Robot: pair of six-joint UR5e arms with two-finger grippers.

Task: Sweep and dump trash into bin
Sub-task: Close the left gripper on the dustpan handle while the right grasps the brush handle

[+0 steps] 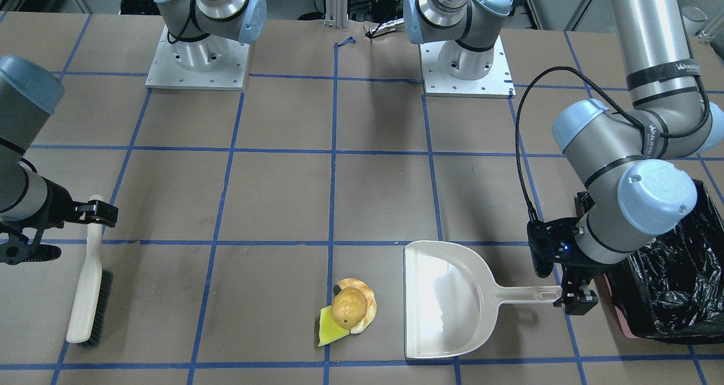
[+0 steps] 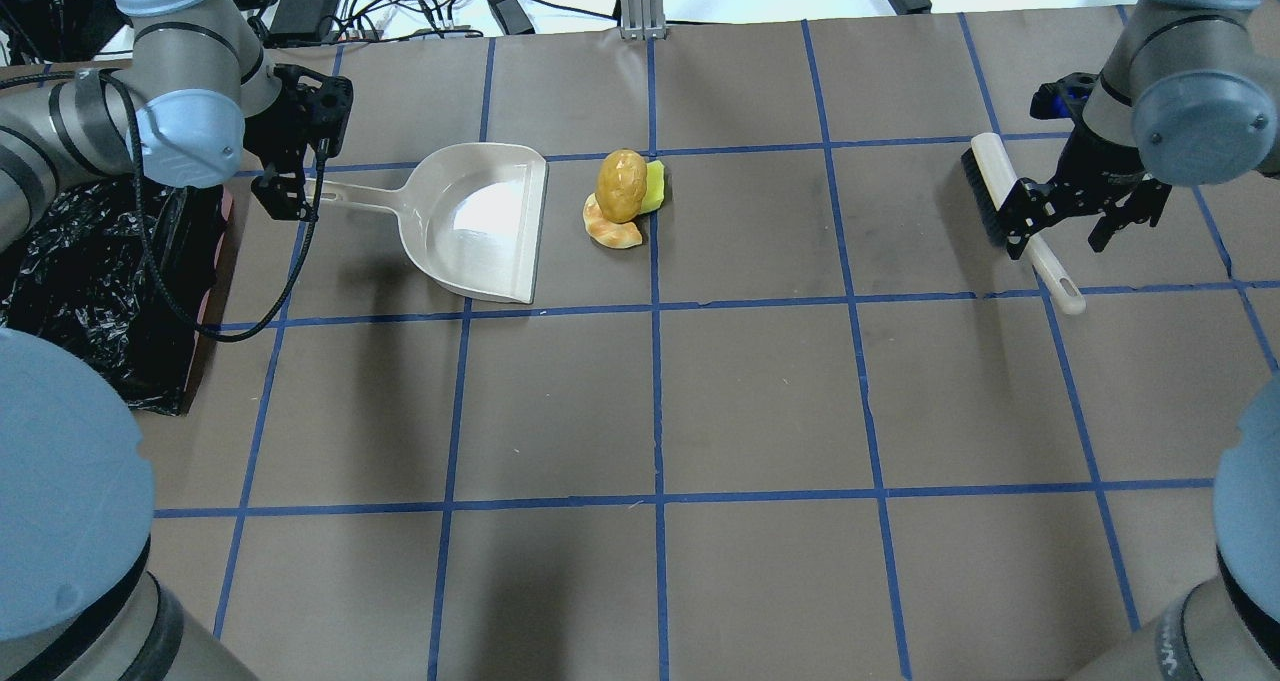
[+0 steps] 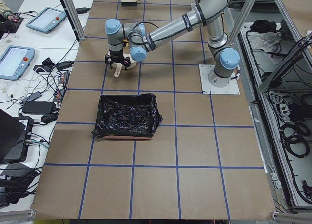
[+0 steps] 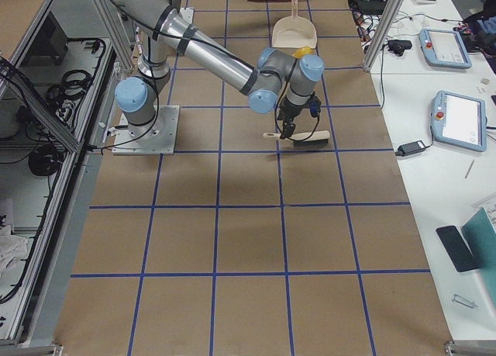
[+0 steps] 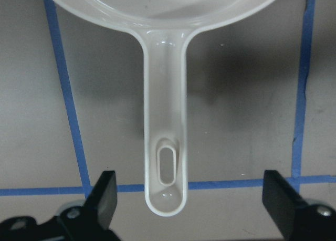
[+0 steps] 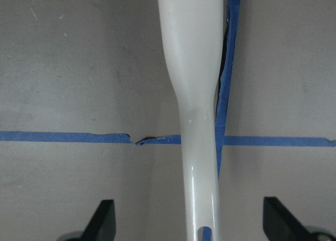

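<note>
The black-lined bin (image 3: 127, 117) sits on the brown, blue-gridded counter (image 3: 195, 165), nearer than the left gripper (image 3: 117, 64). That gripper hangs over a cream handle (image 3: 117, 72) just beyond the bin. The arm's base (image 3: 219, 80) is bolted down at right. Two tablets (image 3: 14, 60) lie on a white bench (image 3: 24, 38) at left.

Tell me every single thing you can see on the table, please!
potato-like lump: one, brown, on top of the two pieces below
wedge: one, yellow, under the lump
peel-like piece: one, tan, wavy-edged, under the lump
dustpan: one, cream-white, flat, mouth facing the lump
brush: one, cream with dark bristles, robot's right end
bin: one, black-bag lined, beyond the dustpan handle
table: one, brown, blue tape grid
left hand: one, black, open, astride the dustpan handle's tip
right hand: one, black, open, astride the brush handle
</note>
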